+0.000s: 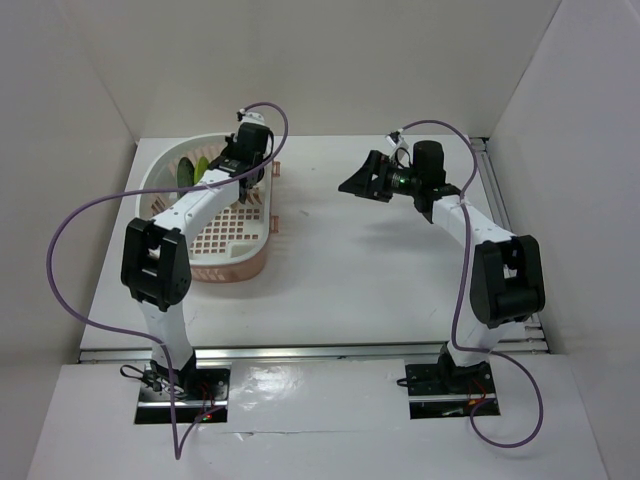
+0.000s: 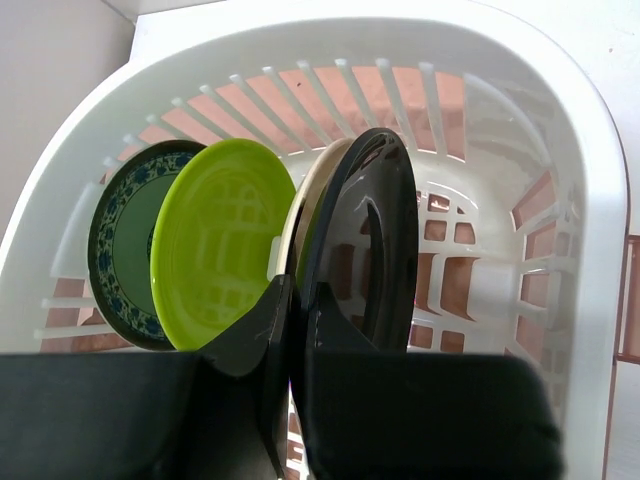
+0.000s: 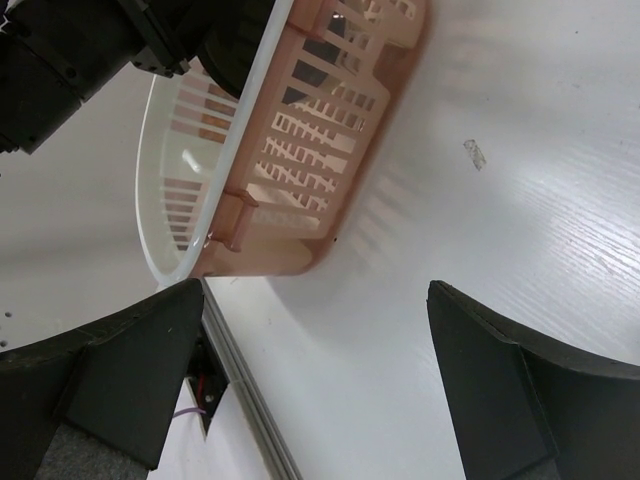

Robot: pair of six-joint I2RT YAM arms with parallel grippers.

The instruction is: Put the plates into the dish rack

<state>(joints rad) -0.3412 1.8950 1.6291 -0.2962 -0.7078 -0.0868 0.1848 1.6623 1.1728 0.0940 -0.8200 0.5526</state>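
Left gripper [image 2: 293,300] is clamped on the lower rim of the black plate [image 2: 375,230]; the plate stands upright inside the dish rack [image 2: 590,200], just beside the cream plate [image 2: 300,210]; lime green plate [image 2: 220,240] and blue-grey plate [image 2: 120,240] stand further left; seat the black plate fully in its slot before you release, keep it vertical, don't nudge the cream plate; right gripper [image 3: 320,370] hangs wide open and empty over the surface [image 3: 520,200], well apart from the rack.

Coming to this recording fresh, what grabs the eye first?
Four round plates stand upright in the pale pink plastic dish rack: a blue-grey patterned plate, lime green plate, cream plate and glossy black plate. The left gripper pinches the black one's rim; the right gripper hangs wide open above the table.
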